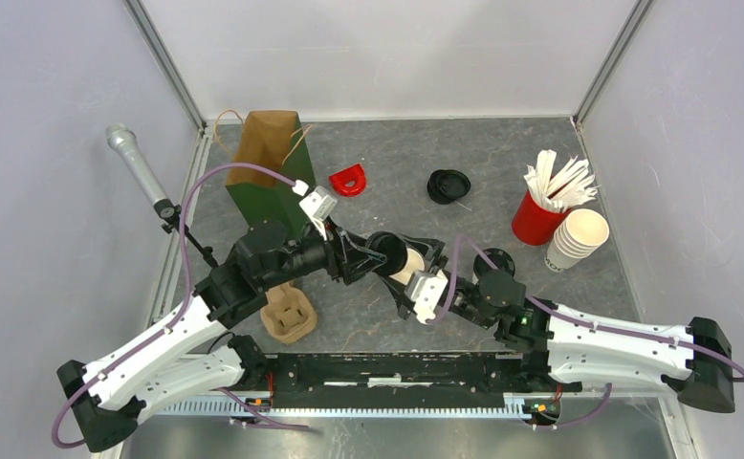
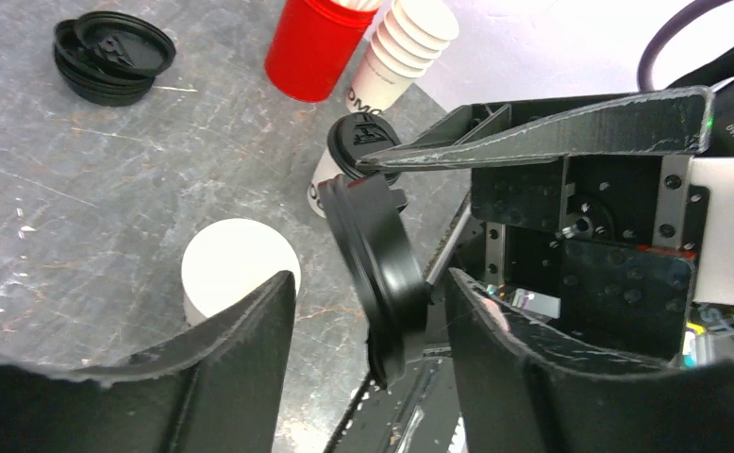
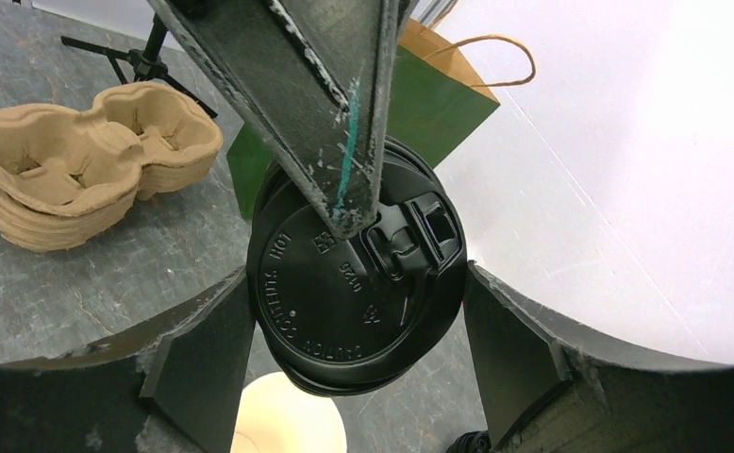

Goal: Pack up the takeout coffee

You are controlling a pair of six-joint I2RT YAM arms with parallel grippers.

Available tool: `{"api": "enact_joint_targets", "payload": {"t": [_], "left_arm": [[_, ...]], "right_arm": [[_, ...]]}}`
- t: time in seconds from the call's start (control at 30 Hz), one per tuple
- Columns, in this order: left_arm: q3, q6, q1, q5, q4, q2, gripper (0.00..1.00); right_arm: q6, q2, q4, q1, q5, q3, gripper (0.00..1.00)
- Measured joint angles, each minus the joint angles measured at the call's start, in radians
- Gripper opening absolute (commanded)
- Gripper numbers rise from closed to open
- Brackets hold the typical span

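on the grey desk both arms meet at the middle. the right gripper appears clamped across the rim of a black lid standing on edge; the left gripper sits slack around it, one finger clear. just below is the unlidded cup — the lid must tip flat, then go down. a lidded cup stands by the right arm.
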Motion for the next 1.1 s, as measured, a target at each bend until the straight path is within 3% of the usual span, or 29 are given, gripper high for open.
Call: {"api": "enact_joint_targets", "payload": {"t": [0.13,0.17,0.4,0.57,0.73,1.1], "left_arm": [[0.000,0.003,0.000,-0.037,-0.014,-0.008,0.99],[0.000,0.004,0.000,-0.053,-0.022,-0.011,1.00],[0.005,0.008,0.000,-0.139,-0.069,-0.009,1.00],[0.030,0.012,0.002,-0.176,-0.080,0.087,0.96],[0.023,-0.014,0.043,-0.182,-0.080,0.171,0.86],[-0.008,-0.094,0.161,-0.101,-0.031,0.214,0.77]], "right_arm": [[0.045,-0.017,-0.029,0.002,0.029,0.000,0.81],[0.064,-0.020,-0.049,0.002,0.040,0.000,0.81],[0.242,0.021,-0.322,0.002,0.150,0.041,0.86],[0.364,0.111,-0.517,-0.019,0.184,0.137,0.87],[0.428,0.122,-0.596,-0.094,0.151,0.158,0.87],[0.481,0.188,-0.660,-0.234,-0.006,0.182,0.88]]}}
